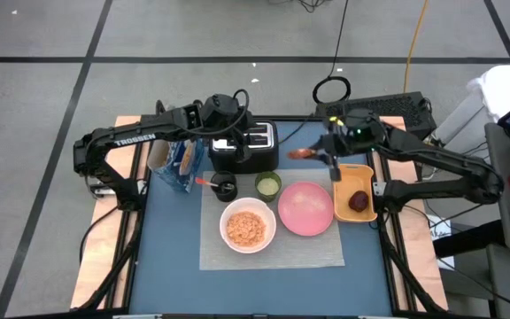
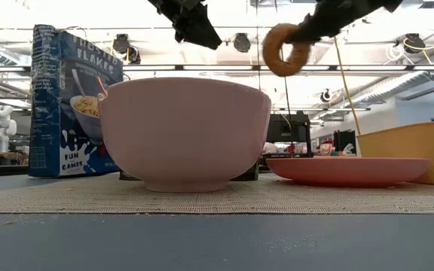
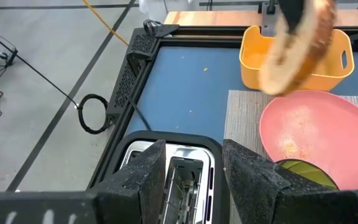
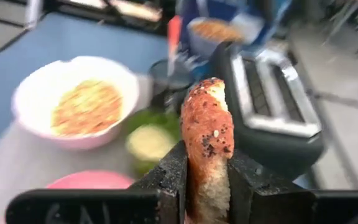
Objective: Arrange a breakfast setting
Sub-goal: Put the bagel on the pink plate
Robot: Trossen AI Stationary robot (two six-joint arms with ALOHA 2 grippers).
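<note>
My right pincer [image 4: 205,180] is clamped on a bagel half [image 4: 207,134], which stands up edgewise between its fingers, lifted off the desk [image 1: 175,257]. From above, that bagel [image 1: 302,152] hangs at about 12 o'clock from the pink plate [image 1: 305,208], between the toaster [image 1: 243,146] at its 9 o'clock and the orange tray [image 1: 361,177] toward 4 o'clock. My left pincer [image 3: 191,180] sits partly parted, holding nothing, right over the toaster's slots [image 3: 182,177].

On the grey mat [image 1: 273,252] I see the white bowl [image 1: 247,227] filled with cereal at 9 o'clock from the plate, the green cup [image 1: 267,184] at the plate's 11 o'clock, and the black cup [image 1: 226,188] with the red-handled spoon [image 1: 204,182] farther toward 9 o'clock. The cereal box [image 1: 177,161] stands at the toaster's 9 o'clock. A dark round item lies in the tray.

Across the desk at bowl height, I make out ceiling lights and office clutter beyond.
</note>
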